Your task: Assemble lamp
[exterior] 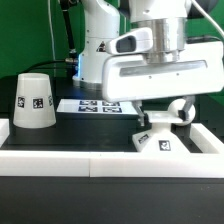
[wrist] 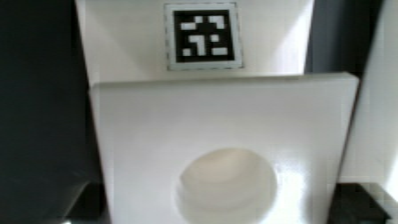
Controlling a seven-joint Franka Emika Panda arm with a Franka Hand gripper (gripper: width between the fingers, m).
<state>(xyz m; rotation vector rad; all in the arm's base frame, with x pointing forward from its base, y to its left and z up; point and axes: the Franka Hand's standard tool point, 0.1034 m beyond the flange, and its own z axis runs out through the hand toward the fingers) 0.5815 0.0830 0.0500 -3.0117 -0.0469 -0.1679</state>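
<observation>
The white base block (exterior: 155, 140) sits behind the white front wall, its tag facing the camera. My gripper (exterior: 151, 124) comes down onto it from above. In the wrist view the base block (wrist: 214, 120) fills the picture, with its oval socket hole (wrist: 224, 182) low down and a tag (wrist: 201, 38) beyond it. The gripper (wrist: 217, 208) has dark fingers at both sides of the block and looks shut on it. A round white part, apparently the bulb (exterior: 179, 110), lies just behind, toward the exterior view's right. The tapered shade (exterior: 35, 101) stands at the exterior view's left.
The marker board (exterior: 95, 105) lies flat on the black table behind the gripper. A low white wall (exterior: 70, 155) runs along the front and at the exterior view's left. The robot's white body (exterior: 100, 45) stands at the back.
</observation>
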